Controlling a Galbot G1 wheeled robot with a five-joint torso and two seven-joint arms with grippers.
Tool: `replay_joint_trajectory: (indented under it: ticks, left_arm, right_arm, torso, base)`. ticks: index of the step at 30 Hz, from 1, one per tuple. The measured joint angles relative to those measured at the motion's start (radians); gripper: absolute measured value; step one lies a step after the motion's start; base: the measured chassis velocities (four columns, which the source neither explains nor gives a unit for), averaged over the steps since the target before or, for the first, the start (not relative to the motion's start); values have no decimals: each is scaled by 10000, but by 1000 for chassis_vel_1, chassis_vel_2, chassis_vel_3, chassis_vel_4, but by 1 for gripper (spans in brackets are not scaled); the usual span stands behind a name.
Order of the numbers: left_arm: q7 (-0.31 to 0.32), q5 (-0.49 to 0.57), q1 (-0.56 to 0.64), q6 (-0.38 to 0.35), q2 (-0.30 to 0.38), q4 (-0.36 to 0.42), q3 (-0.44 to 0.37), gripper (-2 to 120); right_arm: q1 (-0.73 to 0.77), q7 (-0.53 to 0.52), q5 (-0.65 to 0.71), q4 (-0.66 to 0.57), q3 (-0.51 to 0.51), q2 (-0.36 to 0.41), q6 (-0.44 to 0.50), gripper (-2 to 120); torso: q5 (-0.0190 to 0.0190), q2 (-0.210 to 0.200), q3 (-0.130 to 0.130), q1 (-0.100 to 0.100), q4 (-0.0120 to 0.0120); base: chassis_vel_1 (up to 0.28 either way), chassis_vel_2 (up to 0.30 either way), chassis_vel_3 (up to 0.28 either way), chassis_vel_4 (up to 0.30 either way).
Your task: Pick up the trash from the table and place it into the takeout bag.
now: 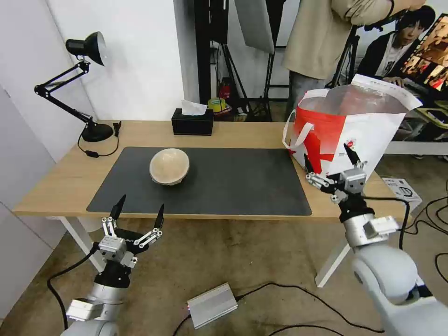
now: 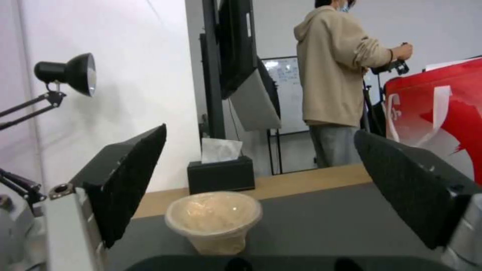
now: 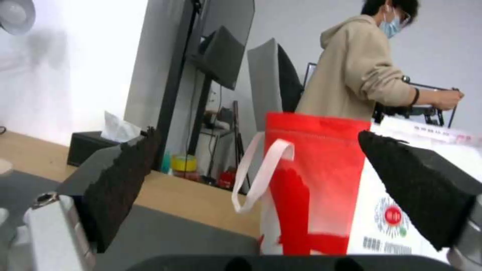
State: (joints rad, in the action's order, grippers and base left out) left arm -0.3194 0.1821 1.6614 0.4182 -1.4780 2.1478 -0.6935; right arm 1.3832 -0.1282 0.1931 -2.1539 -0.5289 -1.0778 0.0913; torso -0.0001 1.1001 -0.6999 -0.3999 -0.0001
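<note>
A beige bowl (image 1: 169, 166) stands upright on the dark mat (image 1: 233, 186) of the light-wood table (image 1: 60, 177), left of centre; the left wrist view shows the bowl (image 2: 215, 220) straight ahead. The white-and-red takeout bag (image 1: 347, 128) stands open at the table's right end, foil lining showing, and fills much of the right wrist view as the bag (image 3: 321, 188). My left gripper (image 1: 138, 212) hangs open in front of the table's front edge, short of the bowl. My right gripper (image 1: 330, 161) is open in front of the bag's lower side, holding nothing.
A black tissue box (image 1: 192, 122) sits at the table's back edge and a black desk lamp (image 1: 77, 84) at the back left. A silver box (image 1: 212, 304) and cables lie on the floor. A person in a beige hoodie stands behind the bag.
</note>
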Motion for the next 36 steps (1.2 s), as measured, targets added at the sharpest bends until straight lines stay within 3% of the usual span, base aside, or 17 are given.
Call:
replay_joint_trajectory:
  ticks: [18, 36]
  left_arm:
    - [16, -53, 9, -3, -63, -37, 62, 100]
    - [25, -26, -150, -117, -81, -117, -16, 100]
  right_arm:
    - [1555, 471, -1434, -444, -21, -1267, 754, 100]
    - [2306, 740, -2103, -421, 172, -1811, 1255, 100]
  torso:
    - [1, -1, -1, -1, 0]
    - [0, -1, -1, -1, 1]
  base:
    - [0, 0, 0, 0]
    - [0, 0, 0, 0]
